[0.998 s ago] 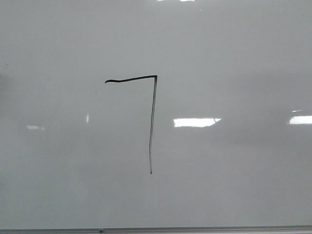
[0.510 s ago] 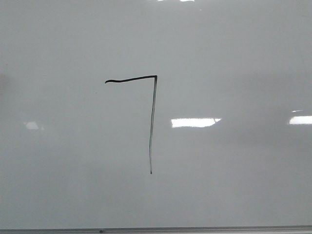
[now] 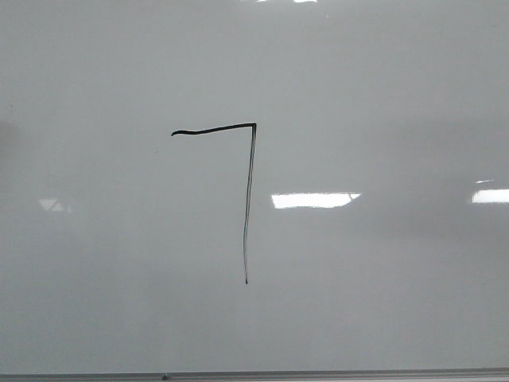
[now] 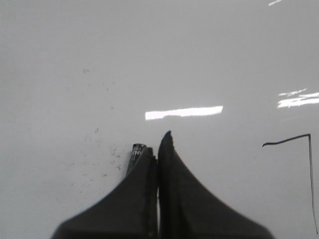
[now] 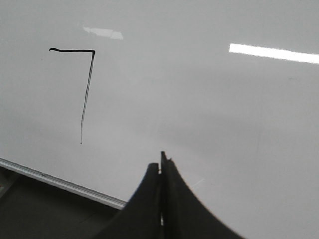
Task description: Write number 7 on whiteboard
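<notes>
The number 7 [image 3: 250, 191] is a thin black figure on the whiteboard [image 3: 382, 95]. It has a wavy top stroke and a long tapering downstroke. It also shows in the left wrist view [image 4: 289, 140] and the right wrist view [image 5: 88, 89]. My left gripper [image 4: 158, 142] is shut and hovers over bare board to the left of the figure. A dark cylindrical tip [image 4: 135, 150] with pale lettering pokes out beside its left finger; I cannot tell whether it is held. My right gripper [image 5: 160, 167] is shut and empty, to the right of the figure near the board's lower edge. Neither gripper shows in the front view.
A thin grey metal edge strip [image 3: 318, 373] runs along the board's near side; it also shows in the right wrist view [image 5: 60, 183], with a dark surface [image 5: 40, 214] beyond it. Bright light reflections [image 3: 314, 200] lie on the board. Small dark specks [image 4: 94, 149] dot the board left of the left gripper.
The bright reflection in the middle of the board has stretched leftward, and the faint one at the left has changed shape. The figure is unchanged.
</notes>
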Available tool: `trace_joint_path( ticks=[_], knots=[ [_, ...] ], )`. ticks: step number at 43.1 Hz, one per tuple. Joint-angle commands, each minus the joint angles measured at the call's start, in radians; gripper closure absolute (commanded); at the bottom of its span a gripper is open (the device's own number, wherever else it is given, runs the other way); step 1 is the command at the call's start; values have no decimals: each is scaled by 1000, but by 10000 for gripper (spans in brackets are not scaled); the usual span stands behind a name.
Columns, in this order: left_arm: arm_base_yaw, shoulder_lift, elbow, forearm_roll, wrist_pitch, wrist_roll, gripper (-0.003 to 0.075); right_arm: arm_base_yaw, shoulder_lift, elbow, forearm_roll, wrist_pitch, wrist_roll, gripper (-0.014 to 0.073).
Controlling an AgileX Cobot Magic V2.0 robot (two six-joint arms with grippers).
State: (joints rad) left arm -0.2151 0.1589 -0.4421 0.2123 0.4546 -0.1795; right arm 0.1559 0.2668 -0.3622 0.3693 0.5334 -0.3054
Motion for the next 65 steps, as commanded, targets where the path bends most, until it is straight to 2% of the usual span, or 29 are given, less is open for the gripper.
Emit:
trace_joint_path(
  ticks=[1,22,29,35,43,52,60,65],
  knots=[
    [-8,8,-25,-1,-103,-6,741,-5,8,-26,13,-74,0,662],
    [-8,4,-25,-15,-103,-6,741,-5,8,-26,13,-74,0,662],
    [-2,-34,-25,-176,-103,210,741,-5,8,-26,13,-74,0,662],
    [36,-74,-2,-204,-114,222,741,-5,8,-26,13,-74,0,662],
    [144,-153,118,-227,-126,222,741,-5,8,-26,13,-74,0,662],
    [207,-180,307,-227,-358,222,741,-5,8,-26,13,-71,0,662],
    [219,-180,445,-227,-455,222,741,-5,8,-26,13,-70,0,662],
    [219,-180,452,-227,-398,222,741,-5,8,-26,13,-68,0,662]
  ],
)
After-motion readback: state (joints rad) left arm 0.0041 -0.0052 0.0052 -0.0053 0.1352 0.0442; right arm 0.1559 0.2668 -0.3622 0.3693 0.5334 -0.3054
